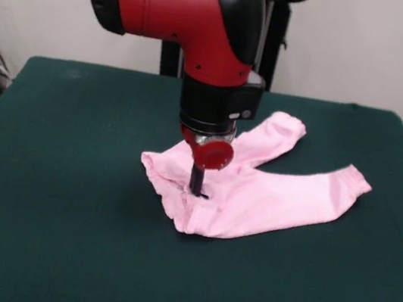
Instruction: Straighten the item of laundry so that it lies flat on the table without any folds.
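Green felt of the table is running bare along the near edge, and just beyond it the pink baby pants are lying near the middle, waistband end bunched on the side below and to the left of the gripper, two legs reaching away up and to the right. Dark fingertips are pressing down into the cloth at the gathered waist; whether they are parted or pinching fabric cannot be told, with the red wrist disc just above them. A good pull here would likely mean catching only the top layer and drawing slowly away from the legs, so the rumpled waist is spreading rather than the whole garment sliding. Folded edges under the near hem are hard to read, and the bow is not visible. Behind, the red arm is filling the top, its pedestal partly cut off.
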`<control>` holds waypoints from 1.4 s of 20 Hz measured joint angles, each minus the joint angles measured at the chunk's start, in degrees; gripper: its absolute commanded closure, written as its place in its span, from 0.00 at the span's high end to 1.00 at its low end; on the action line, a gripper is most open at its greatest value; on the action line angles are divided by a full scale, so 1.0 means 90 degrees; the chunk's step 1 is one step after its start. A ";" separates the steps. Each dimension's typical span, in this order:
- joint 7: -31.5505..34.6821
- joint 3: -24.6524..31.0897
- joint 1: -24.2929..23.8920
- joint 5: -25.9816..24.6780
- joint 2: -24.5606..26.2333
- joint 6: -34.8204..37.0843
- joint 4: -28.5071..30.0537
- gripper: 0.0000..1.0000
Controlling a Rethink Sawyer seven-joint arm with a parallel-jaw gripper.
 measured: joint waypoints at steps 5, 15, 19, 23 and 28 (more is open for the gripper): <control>0.0000 0.0006 -0.0003 -0.0017 0.0005 0.0001 -0.0013 0.00; 0.0001 -0.1093 0.1442 -0.0914 0.0148 -0.0004 -0.0633 0.00; 0.0000 -0.1568 0.1983 -0.1146 0.0295 -0.0005 -0.0918 0.00; 0.0000 -0.1812 0.2157 -0.1156 0.0404 -0.0005 -0.1080 0.00; 0.0000 -0.2117 0.2168 -0.1160 0.0476 -0.0005 -0.1223 0.00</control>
